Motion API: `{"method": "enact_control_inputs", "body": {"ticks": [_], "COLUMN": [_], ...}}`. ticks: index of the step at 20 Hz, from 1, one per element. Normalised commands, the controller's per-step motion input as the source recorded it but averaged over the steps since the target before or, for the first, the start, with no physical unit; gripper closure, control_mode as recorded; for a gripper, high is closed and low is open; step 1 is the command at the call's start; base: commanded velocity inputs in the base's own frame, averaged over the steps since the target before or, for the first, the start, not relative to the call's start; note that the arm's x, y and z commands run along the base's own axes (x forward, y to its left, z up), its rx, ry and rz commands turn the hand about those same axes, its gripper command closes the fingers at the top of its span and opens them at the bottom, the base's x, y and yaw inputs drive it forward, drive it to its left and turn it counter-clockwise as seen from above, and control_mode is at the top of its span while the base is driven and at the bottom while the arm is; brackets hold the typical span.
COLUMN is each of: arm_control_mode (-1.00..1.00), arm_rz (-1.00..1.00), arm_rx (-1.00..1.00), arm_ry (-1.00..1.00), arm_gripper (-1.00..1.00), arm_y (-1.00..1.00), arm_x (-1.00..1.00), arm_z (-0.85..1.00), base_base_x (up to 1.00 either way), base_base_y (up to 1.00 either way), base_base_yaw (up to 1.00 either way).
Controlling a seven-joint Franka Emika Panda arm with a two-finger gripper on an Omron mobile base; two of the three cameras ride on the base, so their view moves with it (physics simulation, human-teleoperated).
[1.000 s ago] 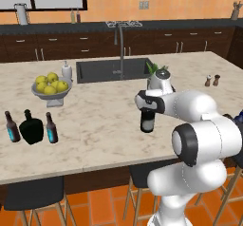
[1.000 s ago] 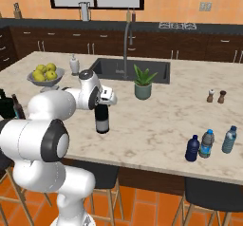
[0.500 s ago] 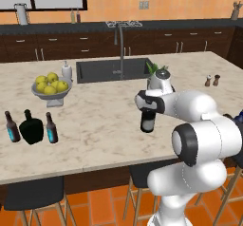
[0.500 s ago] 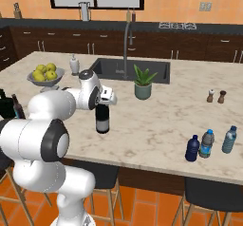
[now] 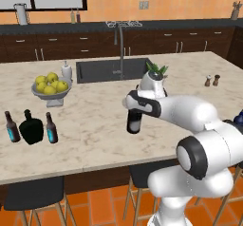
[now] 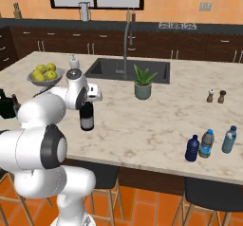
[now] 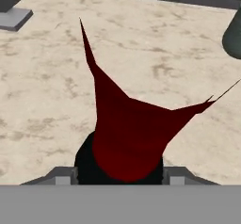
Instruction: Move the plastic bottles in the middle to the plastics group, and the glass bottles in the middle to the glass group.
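The gripper (image 5: 134,107) sits low over the middle of the marble counter (image 5: 95,125), gripping the wine bottle (image 5: 134,122) between its fingers and moving it left towards the glass group. In the hand view the red-foil neck (image 7: 127,138) fills the space straight ahead of the hand and the finger tips show, one on each side of the bottle's dark body. Off to the gripper's left side, well apart, the glass group lines up near the counter edge: a brown beer bottle (image 5: 11,127), the squat black flask (image 5: 31,129) and a second beer bottle (image 5: 51,128). Beyond them rests the fruit bowl (image 5: 51,89). Far to the gripper's right, the dark blue bottle (image 6: 191,148) stands touching or just beside two clear plastic bottles (image 6: 207,143). The potted plant (image 6: 143,83) stands behind the gripper, near the sink (image 6: 128,71).
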Motion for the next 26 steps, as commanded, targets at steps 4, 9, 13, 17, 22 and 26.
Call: {"method": "enact_control_inputs", "body": {"ticks": [4, 9, 13, 17, 22, 26], "arm_control_mode": [-1.0, -1.0, -1.0, -1.0, -1.0, -1.0], "arm_rz": [0.2, 0.08, 0.15, 0.24, 0.27, 0.26], "arm_rx": [0.0, 0.0, 0.0, 0.0, 0.0, 0.0], "arm_ry": [-0.03, -0.12, -0.14, -0.07, 0.0, 0.01], "arm_gripper": [1.0, 1.0, 1.0, 1.0, 1.0, 1.0], "arm_y": [0.83, 0.48, 0.6, 0.89, 1.0, 0.98], "arm_x": [-0.06, -0.12, 0.0, 0.01, 0.0, 0.0], "arm_z": [0.0, 0.06, 0.0, 0.02, 0.04, 0.01], "base_base_x": [0.0, 0.0, 0.0, 0.0, 0.0, 0.0], "base_base_y": [0.0, 0.0, 0.0, 0.0, 0.0, 0.0], "base_base_yaw": [0.0, 0.0, 0.0, 0.0, 0.0, 0.0]}}
